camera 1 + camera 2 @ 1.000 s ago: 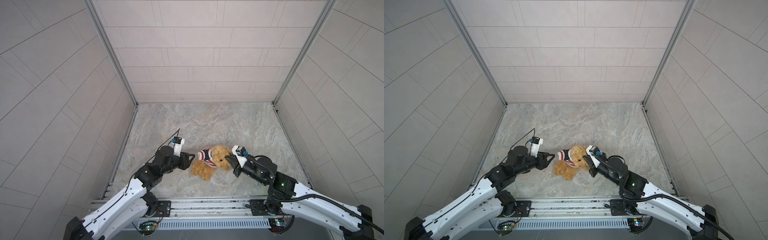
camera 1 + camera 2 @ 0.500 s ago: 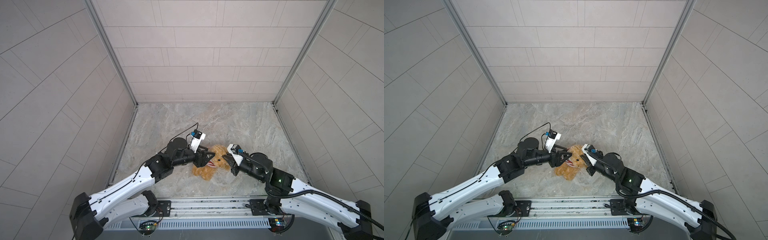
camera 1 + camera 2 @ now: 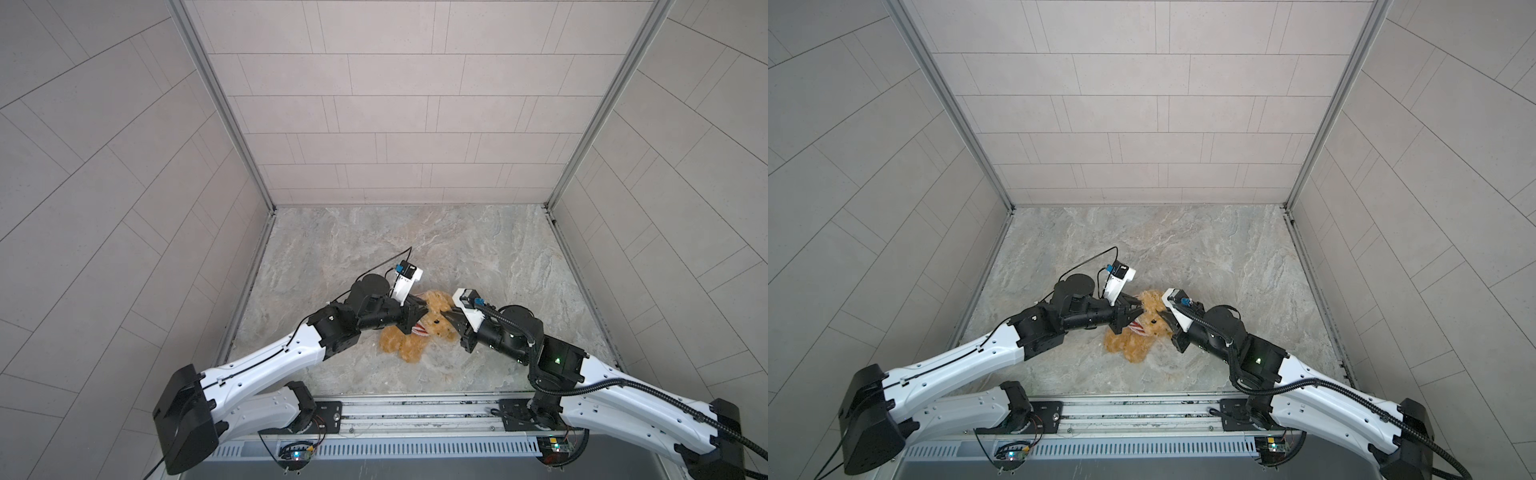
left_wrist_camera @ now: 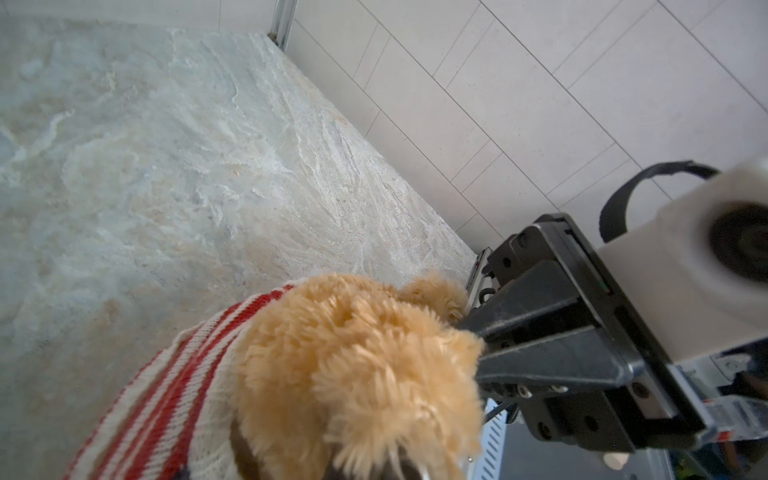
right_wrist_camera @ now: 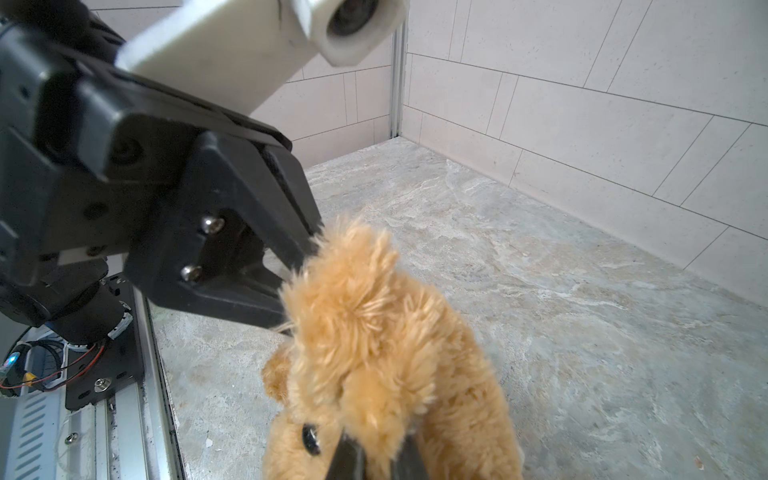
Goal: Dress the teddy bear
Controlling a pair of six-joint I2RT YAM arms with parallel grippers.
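Note:
The teddy bear (image 3: 405, 343) (image 3: 1129, 345), golden-brown and fluffy, sits near the front middle of the floor between both arms. A red-and-white striped sweater (image 4: 174, 395) is bunched around its neck and upper body. My left gripper (image 3: 424, 313) (image 5: 297, 276) is shut on the fur at one side of the bear's head (image 5: 374, 353). In the left wrist view its own jaws are buried under the fur. My right gripper (image 3: 449, 313) (image 5: 380, 457) (image 4: 478, 347) is shut on a tuft of the head from the other side, beside a dark eye (image 5: 311, 438).
The marbled stone floor (image 3: 415, 249) is boxed in by tiled walls on the left, back and right. A metal rail (image 3: 415, 409) carrying both arm bases runs along the front edge, close in front of the bear.
My left arm swung right from beside the bear onto its head, and its jaws closed there. The right gripper kept its grip and shifted slightly left with the head.

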